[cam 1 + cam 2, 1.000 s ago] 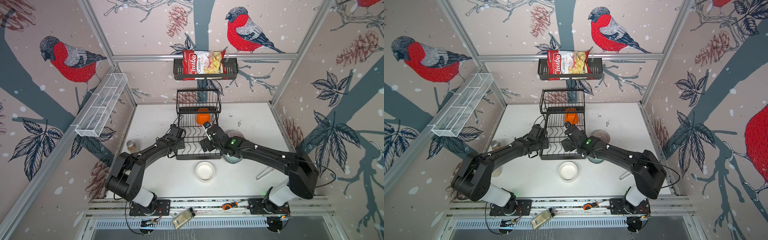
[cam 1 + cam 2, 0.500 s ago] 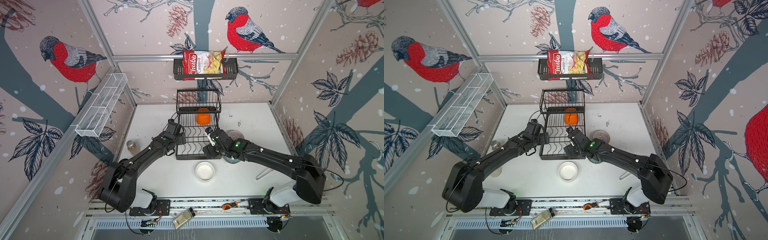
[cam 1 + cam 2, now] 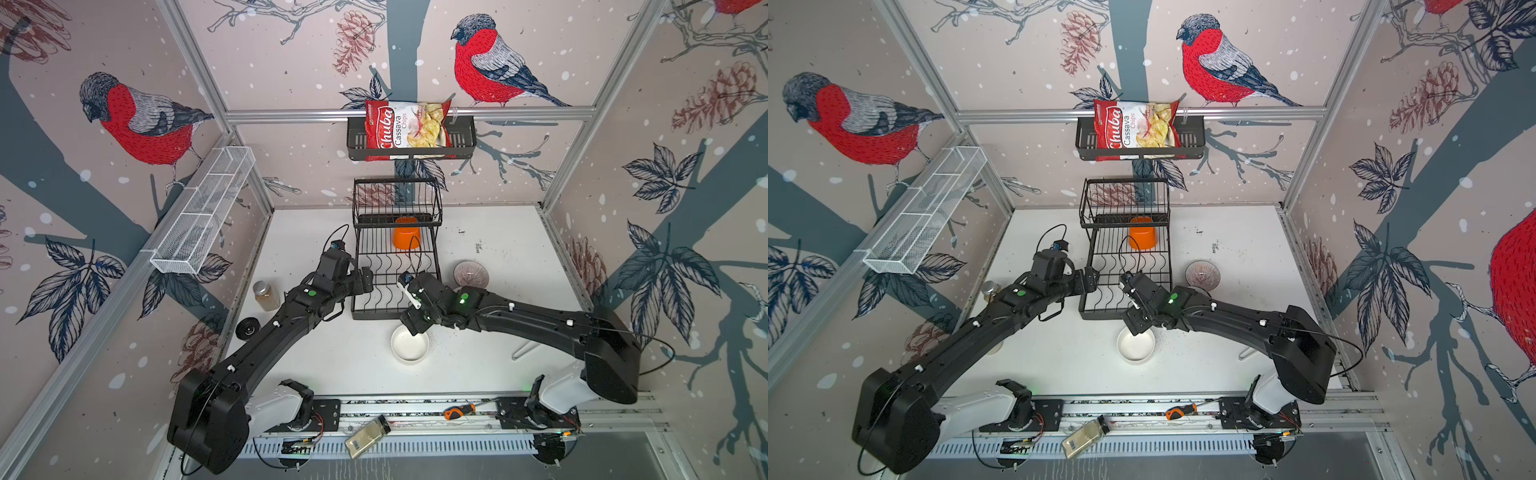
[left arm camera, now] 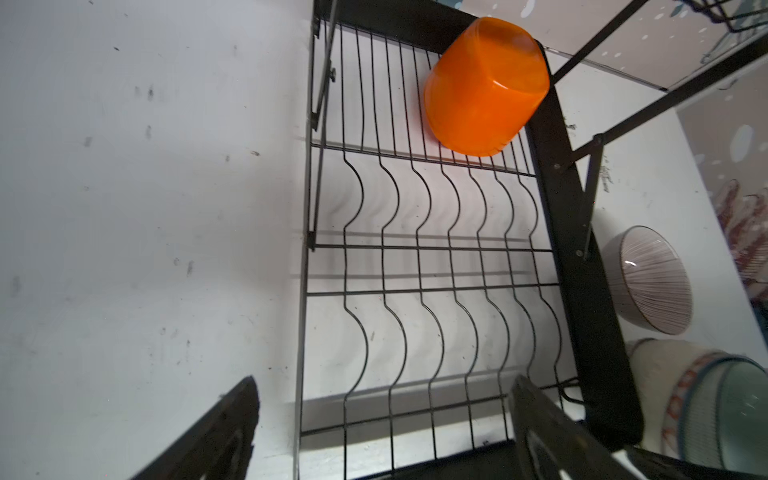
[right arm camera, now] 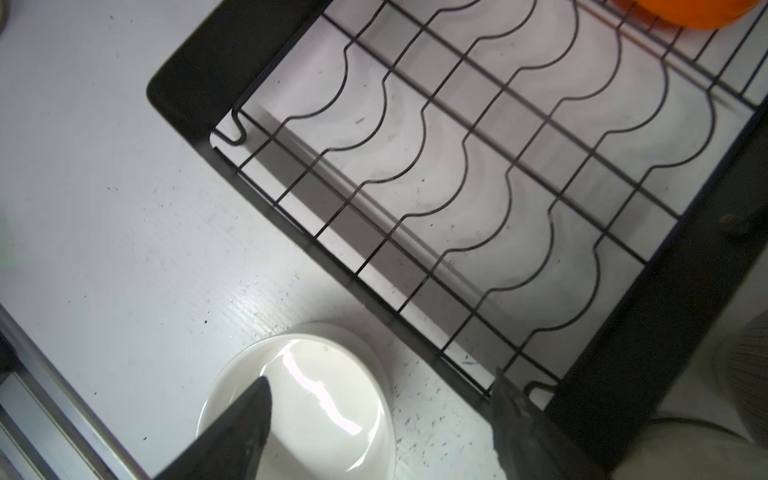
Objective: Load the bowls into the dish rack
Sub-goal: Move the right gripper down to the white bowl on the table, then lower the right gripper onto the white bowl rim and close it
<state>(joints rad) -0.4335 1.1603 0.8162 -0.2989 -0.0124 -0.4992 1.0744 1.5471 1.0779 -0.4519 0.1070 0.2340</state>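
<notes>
Bowls: orange bowl (image 3: 406, 237) sits in the dish rack (image 3: 376, 291), mid-frame. White bowl (image 3: 409, 347) sits on the table (image 3: 498, 232) just below. Left gripper (image 4: 384, 399) and right gripper (image 5: 380, 380) are wide open, holding nothing.

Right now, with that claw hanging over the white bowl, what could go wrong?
1. The open right gripper has one finger over the white bowl and the other by the front corner of the dish rack; lowering could snag the wire.
2. The bowl looks glossy, so a rim pinch might slip.
3. Jolting the rack could shift the orange bowl lying in it.
</notes>
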